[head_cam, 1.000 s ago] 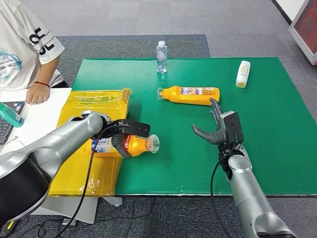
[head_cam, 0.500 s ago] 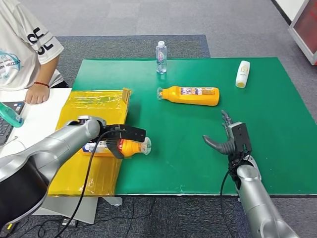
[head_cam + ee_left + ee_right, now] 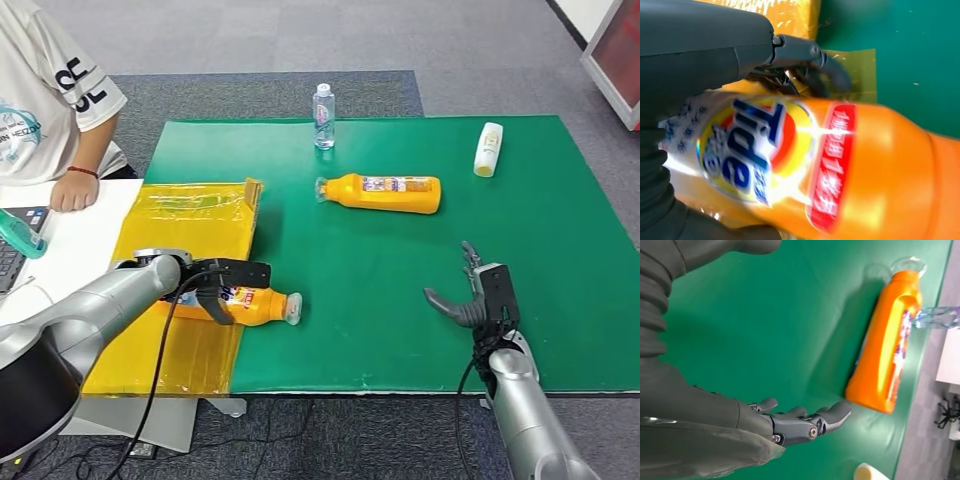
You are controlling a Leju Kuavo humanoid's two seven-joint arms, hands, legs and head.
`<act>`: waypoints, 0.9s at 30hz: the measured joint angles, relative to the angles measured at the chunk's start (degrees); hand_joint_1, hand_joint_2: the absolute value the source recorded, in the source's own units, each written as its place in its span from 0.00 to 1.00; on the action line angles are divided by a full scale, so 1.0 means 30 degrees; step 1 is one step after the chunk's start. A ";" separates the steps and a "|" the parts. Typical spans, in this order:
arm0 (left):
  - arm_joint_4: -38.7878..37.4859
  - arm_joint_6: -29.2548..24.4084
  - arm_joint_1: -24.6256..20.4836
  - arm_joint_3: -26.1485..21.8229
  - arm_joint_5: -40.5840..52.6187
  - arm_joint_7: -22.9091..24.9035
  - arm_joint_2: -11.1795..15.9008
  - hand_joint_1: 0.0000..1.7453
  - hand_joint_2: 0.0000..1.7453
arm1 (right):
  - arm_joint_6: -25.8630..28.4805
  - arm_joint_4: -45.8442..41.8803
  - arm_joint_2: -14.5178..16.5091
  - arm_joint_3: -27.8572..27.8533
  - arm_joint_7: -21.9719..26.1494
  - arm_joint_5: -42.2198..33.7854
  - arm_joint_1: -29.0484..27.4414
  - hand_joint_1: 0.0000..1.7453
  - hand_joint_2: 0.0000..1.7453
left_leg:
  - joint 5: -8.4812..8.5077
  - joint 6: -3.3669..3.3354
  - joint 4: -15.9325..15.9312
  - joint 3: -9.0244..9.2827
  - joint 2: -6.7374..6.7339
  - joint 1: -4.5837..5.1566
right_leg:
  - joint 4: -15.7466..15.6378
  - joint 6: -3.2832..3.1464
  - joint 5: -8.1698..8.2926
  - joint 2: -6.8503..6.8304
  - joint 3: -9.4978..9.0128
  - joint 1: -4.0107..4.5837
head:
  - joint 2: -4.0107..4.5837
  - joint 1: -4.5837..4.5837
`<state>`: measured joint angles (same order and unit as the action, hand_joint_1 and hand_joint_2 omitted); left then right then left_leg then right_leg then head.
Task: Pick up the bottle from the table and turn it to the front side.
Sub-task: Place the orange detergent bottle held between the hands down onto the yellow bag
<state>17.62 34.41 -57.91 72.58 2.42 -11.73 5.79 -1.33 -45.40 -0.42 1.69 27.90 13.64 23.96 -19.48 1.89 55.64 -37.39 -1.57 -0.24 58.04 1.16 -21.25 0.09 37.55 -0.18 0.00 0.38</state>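
Observation:
My left hand (image 3: 217, 284) grips an orange detergent bottle (image 3: 260, 306) by its body, lying on its side at the border of the yellow sheet and the green mat, clear cap pointing right. The left wrist view shows the same bottle (image 3: 836, 170) close up, its blue and red label facing the camera, with my fingers (image 3: 821, 65) behind it. A second orange bottle (image 3: 385, 193) lies on its side in the middle of the mat; this second bottle (image 3: 887, 347) also appears in the right wrist view. My right hand (image 3: 472, 295) hovers open near the mat's front edge, fingers (image 3: 806, 422) spread.
A small clear water bottle (image 3: 324, 116) stands at the mat's far edge. A white bottle (image 3: 485, 149) lies at the far right. The yellow plastic sheet (image 3: 189, 215) covers the left side of the green mat (image 3: 551, 250). A person in a white shirt (image 3: 45, 90) sits at the far left, hand on a white table.
My left hand has drawn the gripped bottle leftward and lower, down to the yellow sheet's edge. My right hand has pulled back toward the mat's front right, away from the second bottle.

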 joint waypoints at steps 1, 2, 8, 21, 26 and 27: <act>0.0000 -0.0273 0.0076 -0.0011 -0.0009 -0.0108 0.0031 0.00 1.00 | 0.0033 -0.0002 -0.0036 -0.0078 0.0000 0.0016 -0.0078 0.00 1.00 | 0.0002 -0.0004 0.0000 -0.0004 0.0008 -0.0003 | 0.0001 0.0004 -0.0007 -0.0011 -0.0007 0.0004 | 0.0000 -0.0004; 0.0000 -0.0504 0.0141 -0.0013 -0.0005 -0.0224 0.0053 0.00 0.75 | 0.0067 -0.0004 -0.0062 -0.0149 -0.0002 0.0035 -0.0149 0.00 1.00 | 0.0000 -0.0010 0.0000 -0.0005 0.0015 -0.0003 | 0.0000 0.0010 -0.0014 -0.0021 -0.0016 0.0003 | 0.0000 -0.0009; 0.0002 -0.2075 0.0594 -0.0051 0.0191 -0.0868 0.0075 0.00 0.00 | 0.0264 -0.0029 -0.0153 -0.0543 -0.0042 0.0246 -0.0672 0.00 1.00 | -0.0043 -0.0064 0.0001 -0.0005 0.0047 0.0027 | -0.0006 0.0073 -0.0061 -0.0057 -0.0042 -0.0041 | 0.0000 -0.0009; 0.1085 -1.0316 0.2440 -0.1746 0.3139 0.0838 -0.0735 0.00 0.00 | 0.0512 -0.2650 -0.0255 -0.2681 -0.1121 0.0979 -0.3501 0.00 1.00 | -0.0069 -0.0113 0.0001 0.0001 0.0147 0.0073 | -0.0011 0.0132 -0.0111 -0.0158 -0.0082 -0.0093 | 0.0000 -0.0007; 0.2242 -1.2528 0.3409 -0.2835 0.6839 0.3136 -0.1168 0.00 0.00 | 0.0206 -0.3963 -0.0122 -0.3697 -0.1457 0.1447 -0.4502 0.00 1.00 | -0.0086 -0.0136 0.0002 -0.0009 0.0156 0.0088 | -0.0020 0.0156 -0.0128 -0.0162 -0.0083 -0.0110 | 0.0000 -0.0013; 0.3127 -1.3361 0.3970 -0.3608 0.9248 0.4390 -0.1351 0.00 0.00 | 0.0013 -0.4700 -0.0009 -0.4294 -0.1610 0.1713 -0.5041 0.00 1.00 | -0.0095 -0.0148 0.0003 -0.0016 0.0159 0.0094 | -0.0028 0.0164 -0.0134 -0.0163 -0.0082 -0.0116 | 0.0000 -0.0013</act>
<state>27.00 -5.67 -46.00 61.76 30.16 1.45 1.73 -1.30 -59.50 -0.44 -11.19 23.06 18.78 8.83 -19.76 1.45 55.65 -37.44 -1.10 0.04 57.96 1.65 -21.65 -0.40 37.30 -0.53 0.00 0.34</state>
